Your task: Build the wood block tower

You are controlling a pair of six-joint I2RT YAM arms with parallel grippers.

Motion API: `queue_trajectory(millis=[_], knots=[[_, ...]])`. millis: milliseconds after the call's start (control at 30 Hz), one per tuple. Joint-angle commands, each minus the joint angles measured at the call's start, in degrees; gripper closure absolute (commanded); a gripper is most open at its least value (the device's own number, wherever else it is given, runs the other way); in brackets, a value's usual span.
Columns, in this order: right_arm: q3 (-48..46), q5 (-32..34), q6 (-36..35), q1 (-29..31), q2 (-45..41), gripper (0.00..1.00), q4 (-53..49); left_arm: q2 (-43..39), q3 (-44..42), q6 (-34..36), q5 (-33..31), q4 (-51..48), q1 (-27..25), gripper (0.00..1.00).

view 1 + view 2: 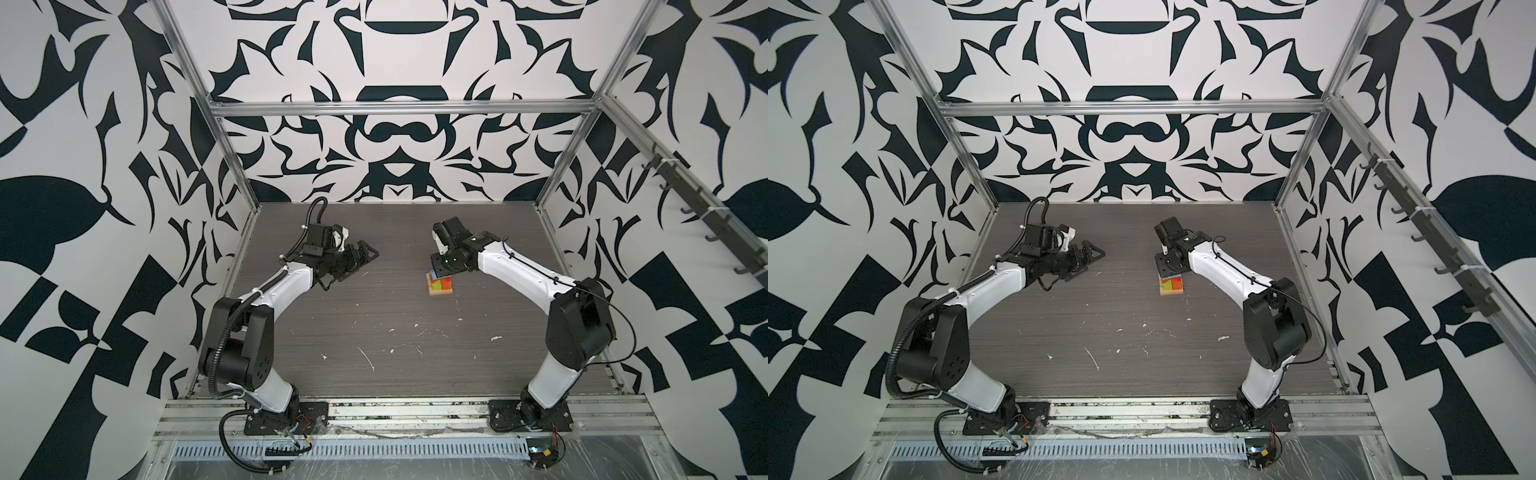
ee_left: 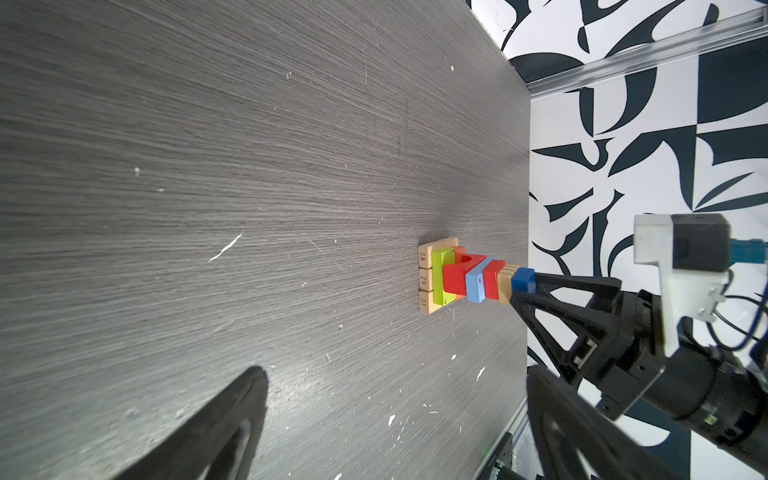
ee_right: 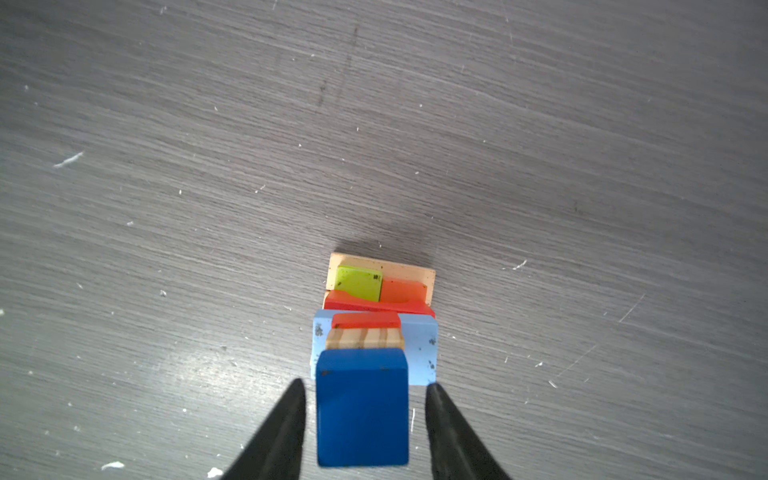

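Observation:
The wood block tower (image 1: 439, 284) (image 1: 1171, 286) stands right of the table's middle in both top views. It has a tan base (image 2: 428, 276), then lime green and orange blocks (image 3: 359, 282), a red arch, a light blue plank, red and tan pieces, and a dark blue cube (image 3: 361, 411) (image 2: 523, 279) on top. My right gripper (image 3: 365, 384) (image 2: 524, 286) points down at a slant over the tower. It is open, with a finger on either side of the blue cube and a gap showing on both sides. My left gripper (image 1: 368, 254) (image 1: 1094, 253) (image 2: 397, 370) hovers wide open and empty, well left of the tower.
The dark wood-grain table (image 1: 374, 332) carries white scuffs and flecks. Aluminium frame posts (image 1: 552, 187) and patterned walls close it in at the back and sides. The arm bases sit on the front rail (image 1: 395, 409).

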Motion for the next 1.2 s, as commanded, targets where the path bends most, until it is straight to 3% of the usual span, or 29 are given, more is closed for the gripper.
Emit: queue_trajectory(millis=[0,367,533,767,1033,1167], knots=[[1.34,-0.99,-0.18,-0.12,-2.13,0.4,-0.16,0.0,0.36,-0.17,0.71,0.35,0.1,0.0],[-0.75,6.25,-0.45,-0.1,-10.0,0.01,2.41,-0.77,-0.25,0.2,0.3,-0.25,0.07,0.01],[-4.22,15.25,-1.28,-0.52,-14.15,0.01,5.06,-1.9,1.86,3.15,-2.12,-4.27,0.07,0.01],[-12.24,24.83,0.01,-5.44,-20.07,0.01,13.16,-5.08,1.94,11.12,-10.59,-6.83,0.13,0.01],[-22.84,30.45,0.39,-13.22,-22.5,0.01,26.87,-5.96,1.12,21.59,-21.17,-5.83,2.12,0.01],[-26.4,32.01,0.8,-16.46,-21.08,0.01,33.06,-7.57,-4.47,24.42,-25.3,1.39,5.41,0.01]])
